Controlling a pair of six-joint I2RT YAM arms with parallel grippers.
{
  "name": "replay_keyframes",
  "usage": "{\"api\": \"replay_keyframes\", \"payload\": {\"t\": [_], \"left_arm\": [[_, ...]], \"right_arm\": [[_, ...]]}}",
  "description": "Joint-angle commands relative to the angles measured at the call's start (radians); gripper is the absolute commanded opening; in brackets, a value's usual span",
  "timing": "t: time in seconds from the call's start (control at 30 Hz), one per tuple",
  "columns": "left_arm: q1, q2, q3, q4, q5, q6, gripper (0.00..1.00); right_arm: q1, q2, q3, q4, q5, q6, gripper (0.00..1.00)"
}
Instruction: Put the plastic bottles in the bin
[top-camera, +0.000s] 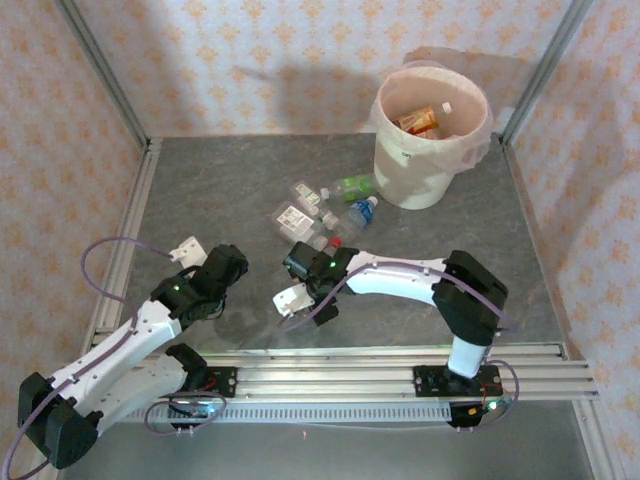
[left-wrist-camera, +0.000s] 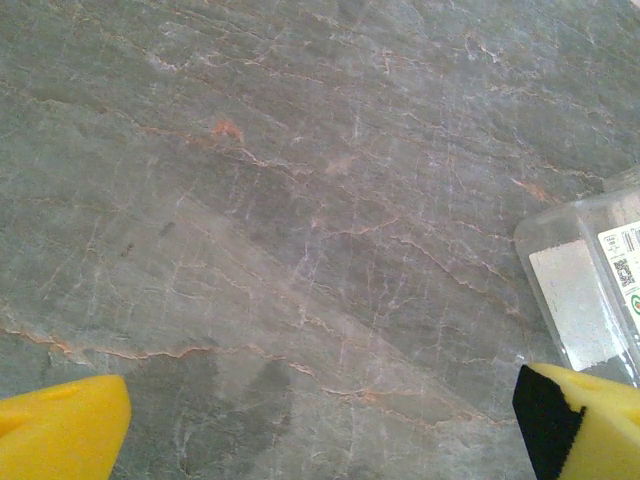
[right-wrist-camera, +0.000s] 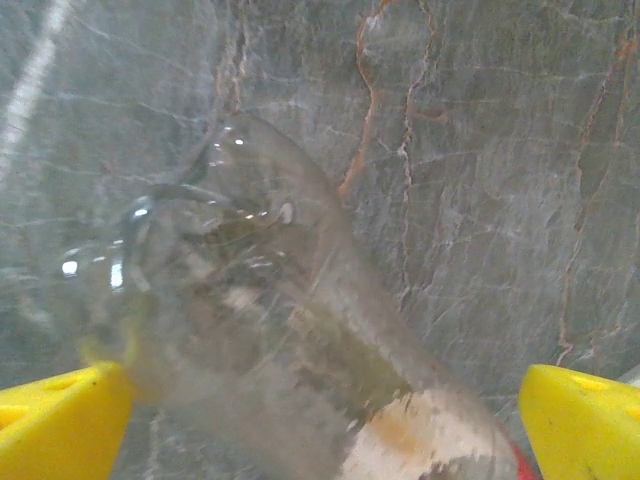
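Both claws gape. A clear bottle (right-wrist-camera: 260, 330) lies between the fingers of my right claw (right-wrist-camera: 322, 425); a labelled bottle (left-wrist-camera: 590, 290) sits beside my left claw (left-wrist-camera: 325, 425).

The left gripper (top-camera: 188, 250) gapes wide, its arm reaching toward one o'clock. The right gripper (top-camera: 293, 298) gapes too, its forearm pointing toward nine o'clock.

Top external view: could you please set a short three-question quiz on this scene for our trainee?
1. True or false: the bin lies tipped on its side.
2. The green bottle is: A) inside the bin; B) lying on the table beside the bin; C) standing on the bin's rim.
3. Fill in: the right tool, facing a clear bottle, is ___ (open or shut).
Key: 1 false; 2 B; 3 open.
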Motion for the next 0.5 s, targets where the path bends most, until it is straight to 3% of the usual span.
{"api": "replay_keyframes", "payload": {"t": [0.0, 0.23, 0.47], "left_arm": [[0.014, 0.014, -0.013, 0.003, -0.042, -0.012, 1.0], [0.02, 0.044, -0.016, 0.028, -0.021, -0.003, 1.0], [0.023, 0.054, -0.012, 0.037, -0.017, 0.004, 1.0]], "right_arm": [[0.016, 0.039, -0.025, 0.065, 0.078, -0.113, 0.99], [0.021, 0.093, -0.027, 0.092, 0.028, -0.131, 0.97], [0.02, 0.141, 0.014, 0.086, -0.041, -0.118, 0.82]]}}
